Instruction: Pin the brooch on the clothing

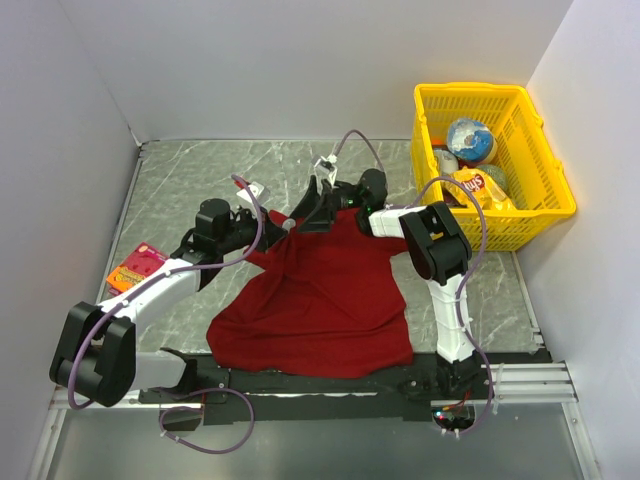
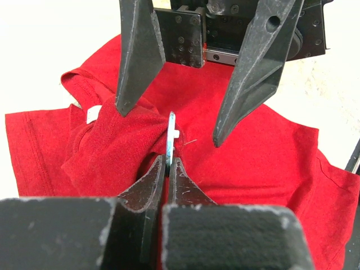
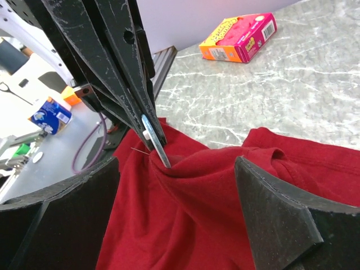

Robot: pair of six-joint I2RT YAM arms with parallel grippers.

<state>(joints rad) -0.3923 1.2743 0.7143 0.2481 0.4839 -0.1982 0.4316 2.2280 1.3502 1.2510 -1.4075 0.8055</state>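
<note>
The clothing (image 1: 310,310), a dark-red T-shirt, lies spread on the table with its neck end pulled up into a bunch. My left gripper (image 2: 167,160) is shut on the brooch (image 2: 171,138), a small whitish disc seen edge-on. The disc presses against the raised fold, and its thin pin (image 2: 188,142) pokes out by the cloth. The shirt's white label (image 2: 93,114) shows left of the fold. My right gripper (image 3: 177,163) faces the left one, open, its fingers on either side of the fold and the brooch (image 3: 154,140) without touching them. From above, the two grippers (image 1: 300,215) meet over the collar.
A yellow basket (image 1: 545,215) with snack packs stands at the back right. An orange-and-pink box (image 1: 135,268) lies at the left edge of the table, also seen far off in the right wrist view (image 3: 239,36). White walls enclose the table on three sides.
</note>
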